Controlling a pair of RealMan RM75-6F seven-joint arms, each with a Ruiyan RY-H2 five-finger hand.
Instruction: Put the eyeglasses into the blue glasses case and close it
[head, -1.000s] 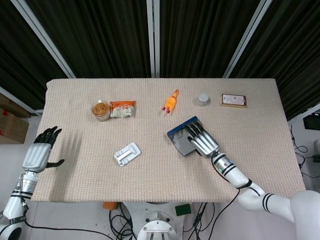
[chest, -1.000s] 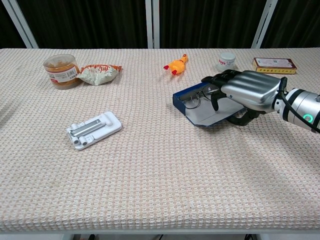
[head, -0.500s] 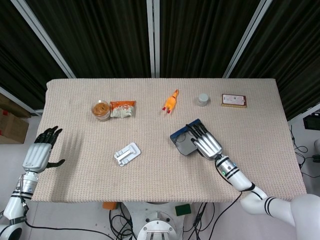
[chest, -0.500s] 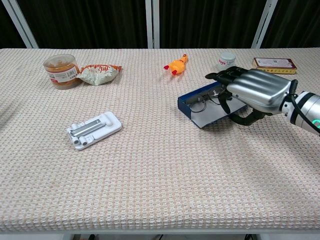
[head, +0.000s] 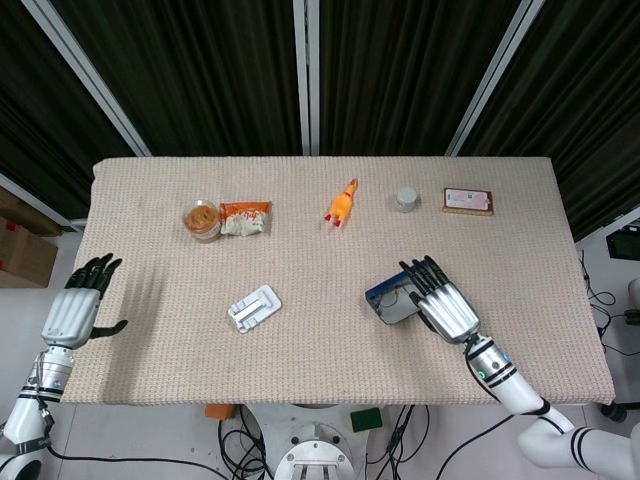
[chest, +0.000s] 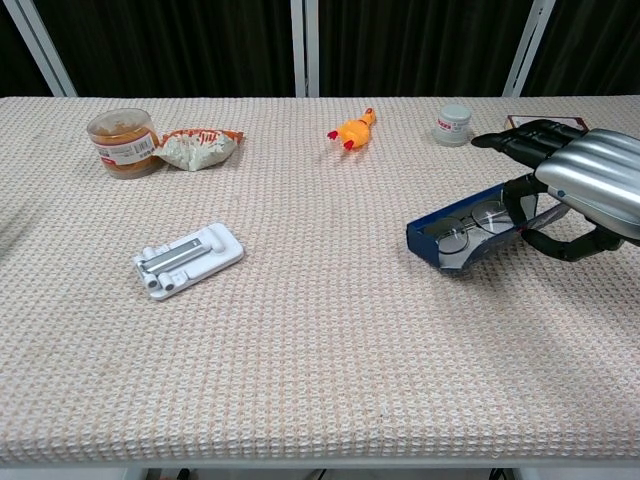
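A rectangular tabletop (head: 320, 350) covered in beige woven cloth fills the middle of the room. Behind it hang black curtains (head: 210, 70) crossed by slanted pale metal bars (head: 85, 70). Below the near edge, black cables (head: 250, 440) lie tangled on a light grey floor (head: 150, 440). Lighting is even and bright.

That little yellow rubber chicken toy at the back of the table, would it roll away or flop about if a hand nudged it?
The yellow rubber chicken toy lies on its side on the woven beige tablecloth, so it has little left to tip. Its uneven shape would probably make it skid or pivot, not roll. It looks small and squeezable, so likely light and a bit bendy.
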